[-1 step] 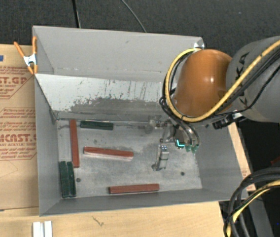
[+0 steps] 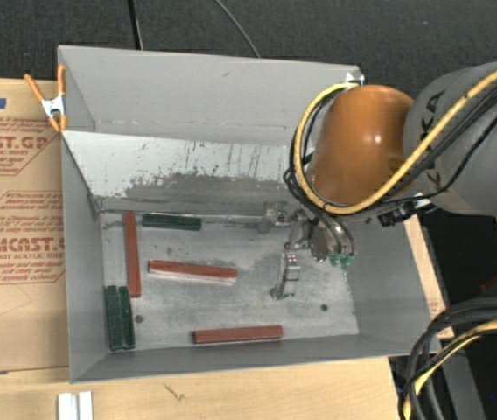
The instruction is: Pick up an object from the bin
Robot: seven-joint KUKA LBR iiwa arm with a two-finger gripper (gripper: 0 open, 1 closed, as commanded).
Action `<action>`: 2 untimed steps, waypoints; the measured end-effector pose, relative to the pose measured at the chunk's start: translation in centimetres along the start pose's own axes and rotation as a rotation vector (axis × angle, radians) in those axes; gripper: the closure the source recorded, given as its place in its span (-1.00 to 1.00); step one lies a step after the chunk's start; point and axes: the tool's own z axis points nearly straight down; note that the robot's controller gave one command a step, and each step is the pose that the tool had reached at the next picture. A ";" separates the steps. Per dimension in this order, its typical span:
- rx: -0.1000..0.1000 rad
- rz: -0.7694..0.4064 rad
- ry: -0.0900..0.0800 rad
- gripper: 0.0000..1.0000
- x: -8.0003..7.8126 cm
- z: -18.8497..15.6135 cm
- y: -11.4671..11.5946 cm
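My gripper (image 2: 287, 276) hangs below the orange wrist cover, low over the bare bin floor right of centre. A red stick (image 2: 192, 271) lies flat on the floor to its left, a short gap away from it. A red-brown stick (image 2: 236, 334) lies along the front wall, below and left of the gripper. A dark green stick (image 2: 171, 222) rests against the back wall, further left.
A red-brown stick (image 2: 131, 254) lies lengthwise near the left wall. Two dark green sticks (image 2: 118, 318) sit side by side in the front left corner. The arm and its cables cover the bin's right side.
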 end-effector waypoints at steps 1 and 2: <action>-0.001 0.016 -0.006 -1.00 -1.9 6.6 5.0; 0.000 0.034 0.004 -1.00 -3.0 8.2 6.9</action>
